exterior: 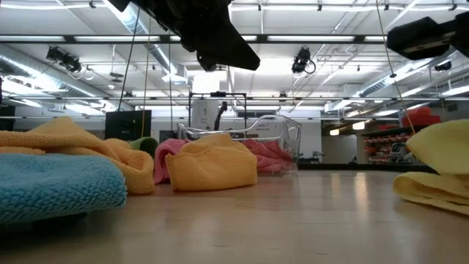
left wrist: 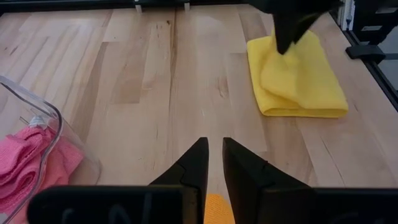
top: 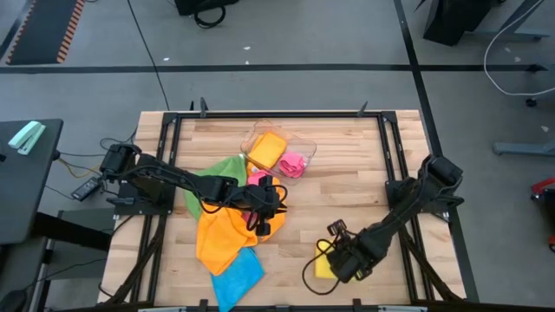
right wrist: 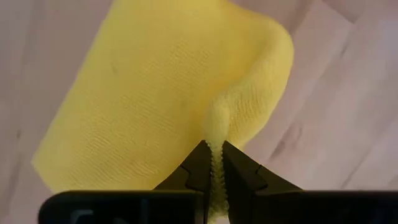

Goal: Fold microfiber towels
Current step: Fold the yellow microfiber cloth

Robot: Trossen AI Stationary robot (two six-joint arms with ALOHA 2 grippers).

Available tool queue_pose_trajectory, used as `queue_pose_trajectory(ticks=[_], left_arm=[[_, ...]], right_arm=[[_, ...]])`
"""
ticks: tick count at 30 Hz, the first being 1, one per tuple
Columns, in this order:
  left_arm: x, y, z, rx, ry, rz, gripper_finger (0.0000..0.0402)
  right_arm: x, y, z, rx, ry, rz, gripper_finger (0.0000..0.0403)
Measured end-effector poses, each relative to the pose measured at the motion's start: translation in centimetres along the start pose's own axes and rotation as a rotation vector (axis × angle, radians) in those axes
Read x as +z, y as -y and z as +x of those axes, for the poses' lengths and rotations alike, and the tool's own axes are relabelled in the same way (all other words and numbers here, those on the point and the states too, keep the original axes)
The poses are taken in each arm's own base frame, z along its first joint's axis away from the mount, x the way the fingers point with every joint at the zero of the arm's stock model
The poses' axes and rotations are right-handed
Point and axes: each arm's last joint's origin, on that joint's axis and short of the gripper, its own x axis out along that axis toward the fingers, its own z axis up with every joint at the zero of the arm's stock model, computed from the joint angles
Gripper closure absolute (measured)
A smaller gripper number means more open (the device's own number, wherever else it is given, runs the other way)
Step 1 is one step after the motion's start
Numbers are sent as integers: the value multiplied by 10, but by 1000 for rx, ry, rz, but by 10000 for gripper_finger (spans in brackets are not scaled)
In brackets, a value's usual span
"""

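A folded yellow towel [top: 323,265] lies near the table's front right, and my right gripper [right wrist: 212,158] is shut on it from above. An orange towel [top: 224,234] sprawls at centre left, with a blue towel [top: 236,276] in front of it, a green towel [top: 227,167] behind it and a pink towel [top: 258,178] beside that one. My left gripper [left wrist: 214,149] hovers over the orange towel's right part, pointing slantwise down toward the yellow towel. Its fingers are shut to a thin gap with nothing between the tips; orange cloth shows below them. My right gripper pinches a raised ridge of the yellow towel's top layer [right wrist: 216,134] between its two fingers. The fingers come from above, pointing down. The pinched part [exterior: 443,147] is drawn up, while the towel's lower part [exterior: 432,192] rests on the table.
A clear plastic tray [top: 305,144] at the table's far middle holds an orange-yellow towel [top: 266,149] and a pink one [top: 295,163]. Black frame rails [top: 390,156] run along the table's sides. Bare wood lies between the two grippers.
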Motion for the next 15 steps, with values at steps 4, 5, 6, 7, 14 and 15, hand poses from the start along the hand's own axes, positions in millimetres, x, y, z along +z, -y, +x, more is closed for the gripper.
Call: queue_pose_trajectory(ticks=[4, 5, 6, 7, 14, 15], left_arm=[[-1, 0, 0, 0, -6, 2, 343], [-1, 0, 0, 0, -5, 3, 345], [-1, 0, 0, 0, -5, 7, 346], [-1, 0, 0, 0, -6, 14, 347], [-1, 0, 0, 0, -5, 33, 347], [-1, 0, 0, 0, -6, 33, 346]], right_arm=[[-9, 11, 6, 8, -28, -33, 365], [-11, 13, 9, 18, -39, -39, 365], [-13, 15, 13, 28, -43, -43, 365], [-15, 17, 17, 34, -46, -47, 365], [-19, 29, 36, 26, -14, -25, 365], [-19, 31, 37, 27, -12, -9, 365]])
